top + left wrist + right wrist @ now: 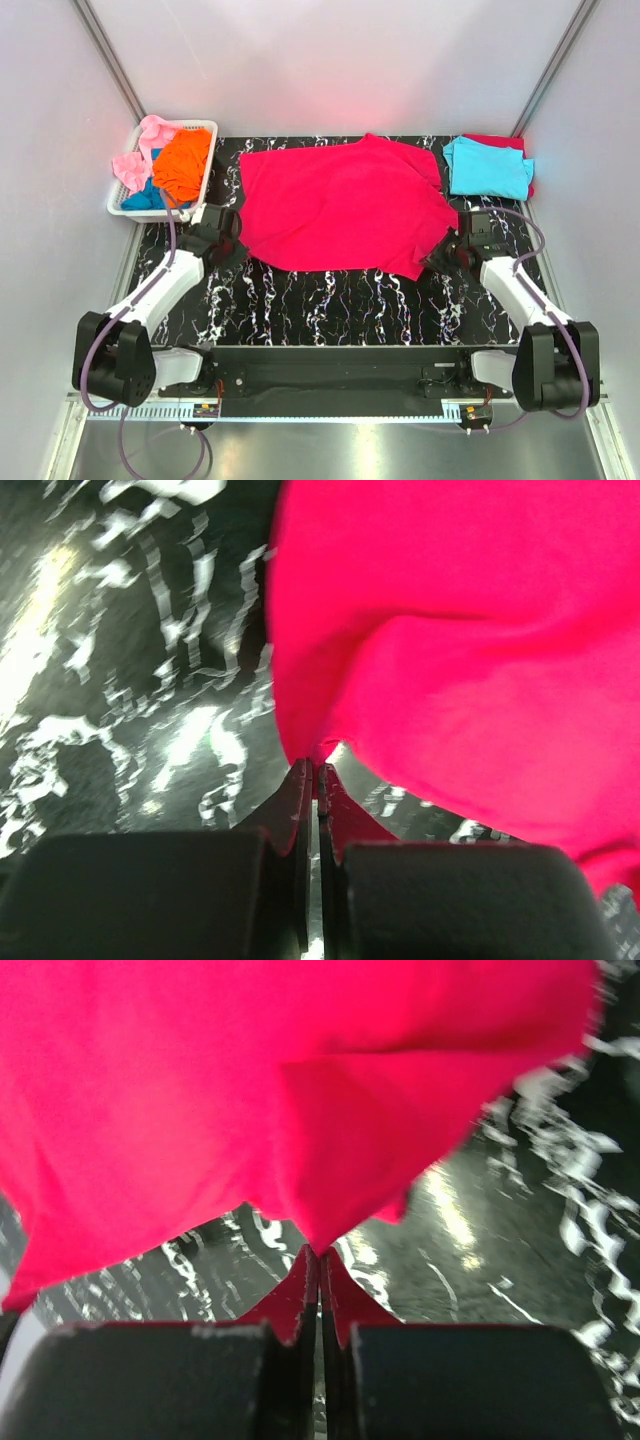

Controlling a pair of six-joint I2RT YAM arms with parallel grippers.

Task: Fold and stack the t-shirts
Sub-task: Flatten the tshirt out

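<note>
A large crimson-red t-shirt (340, 205) lies spread across the middle of the black marbled table (330, 305). My left gripper (232, 232) is shut on its left edge, and the cloth (450, 640) bunches at the fingertips (316, 768). At the shirt's right edge, my right gripper (447, 243) is shut on the cloth (250, 1090), which hangs pinched from the closed tips (319, 1252). A folded cyan t-shirt (488, 166) rests on a red one at the back right. Orange (183, 162), pink (143, 150) and blue (146, 194) t-shirts fill the basket.
A white slotted basket (200, 190) stands at the back left corner. Grey walls enclose the table on three sides, with metal rails (110, 60) in the corners. The arm bases sit at the near edge (330, 365).
</note>
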